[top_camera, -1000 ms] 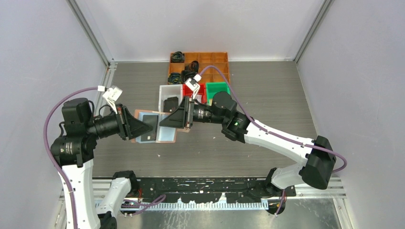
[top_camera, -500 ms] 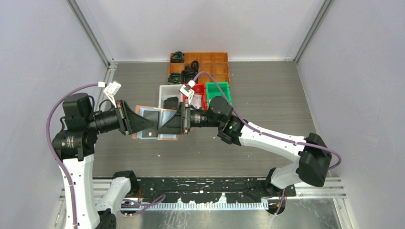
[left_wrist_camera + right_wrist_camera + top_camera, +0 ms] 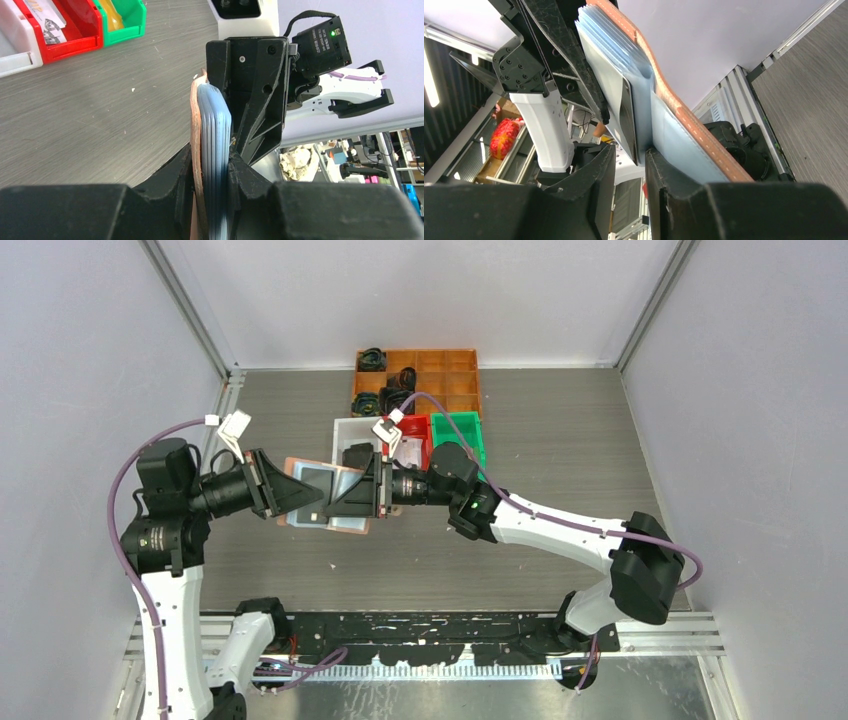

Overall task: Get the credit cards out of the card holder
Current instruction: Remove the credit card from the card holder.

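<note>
The card holder [image 3: 342,480], tan-pink with grey-blue pockets, is held roughly flat, pockets up, above the table between both arms. My left gripper [image 3: 300,498] is shut on its left end; in the left wrist view [image 3: 212,170] the fingers press the tan back and the blue pockets [image 3: 214,125]. My right gripper [image 3: 340,502] is at the opposite end. In the right wrist view it [image 3: 630,170] is open, with its jaws either side of a dark card [image 3: 626,117] sticking out of a pocket [image 3: 684,135]; one finger [image 3: 664,185] lies against the pocket face.
Behind the holder stand a white bin [image 3: 350,430] with a dark flat thing in it, a red bin [image 3: 75,42] holding a whitish card [image 3: 46,14], and a green bin [image 3: 131,22] holding something orange-yellow. An orange tray [image 3: 445,370] with black coiled bundles is at the back.
My right gripper has moved slightly left at the holder's end. My left gripper has shifted the holder slightly towards the far side.
</note>
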Tool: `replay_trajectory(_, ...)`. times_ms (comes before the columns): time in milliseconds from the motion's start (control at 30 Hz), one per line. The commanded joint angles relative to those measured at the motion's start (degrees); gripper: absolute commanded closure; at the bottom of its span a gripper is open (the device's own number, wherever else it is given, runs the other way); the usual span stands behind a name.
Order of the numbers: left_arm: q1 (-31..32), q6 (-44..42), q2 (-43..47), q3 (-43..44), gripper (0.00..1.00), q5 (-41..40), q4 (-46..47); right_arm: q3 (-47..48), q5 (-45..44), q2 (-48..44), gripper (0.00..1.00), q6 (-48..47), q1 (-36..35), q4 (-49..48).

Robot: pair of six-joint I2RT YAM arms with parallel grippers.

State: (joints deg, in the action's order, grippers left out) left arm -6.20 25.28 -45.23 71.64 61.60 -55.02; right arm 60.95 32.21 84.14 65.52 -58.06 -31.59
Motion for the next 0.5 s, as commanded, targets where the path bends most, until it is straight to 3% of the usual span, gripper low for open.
replay_trajectory(0,0.9,6.7,1.8,-1.0,0.79,10.2,4.8,1.7,-6.3,0.0,0.67,-0.1,-1.3,-5.7)
replay_trajectory(333,1.0,11.6,3.8,-3.0,0.6,15.4,9.6,0.6,-8.1,-0.9,0.71,-0.1,-1.3,-6.1)
replay_trajectory(467,1.0,14.1,4.7,-3.9,0.59,16.5,12.1,0.1,-9.2,-1.4,0.73,-0.1,-1.3,-6.3)
